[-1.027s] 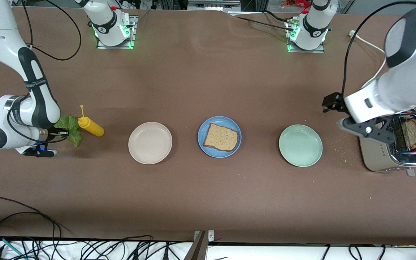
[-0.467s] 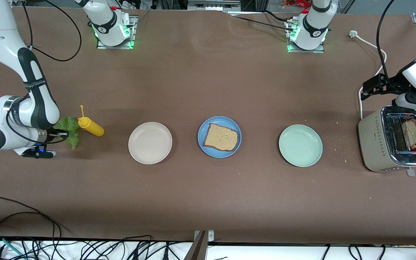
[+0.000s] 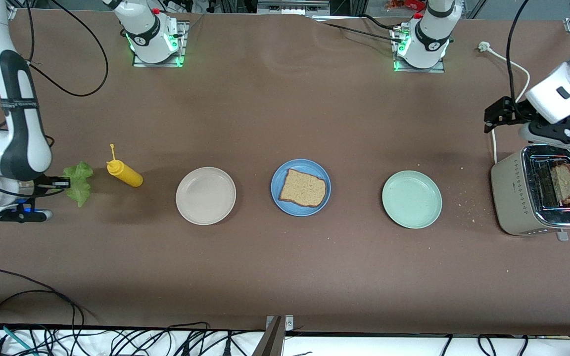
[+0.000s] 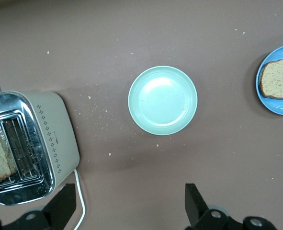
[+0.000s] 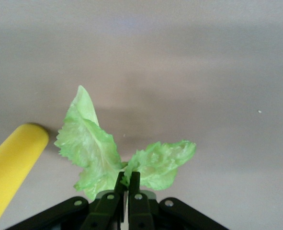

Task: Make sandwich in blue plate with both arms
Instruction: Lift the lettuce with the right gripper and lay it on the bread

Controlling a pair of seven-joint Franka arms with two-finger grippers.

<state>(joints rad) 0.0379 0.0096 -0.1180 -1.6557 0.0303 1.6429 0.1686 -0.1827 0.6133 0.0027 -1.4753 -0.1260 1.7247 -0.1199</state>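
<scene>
The blue plate sits mid-table with one brown bread slice on it; both also show in the left wrist view, plate and slice. My right gripper is shut on the stem end of a ruffled green lettuce leaf, held low over the table at the right arm's end, beside the mustard bottle. The right wrist view shows the fingers pinching the leaf. My left gripper is open and empty, up in the air over the table beside the toaster.
A yellow mustard bottle lies by the lettuce. A beige plate and a mint-green plate flank the blue plate. A steel toaster with a bread slice in a slot stands at the left arm's end, with its white cable.
My right gripper has carried the lettuce away from the mustard bottle, toward the right arm's end. My left gripper has left the top of the toaster and risen toward the bases.
</scene>
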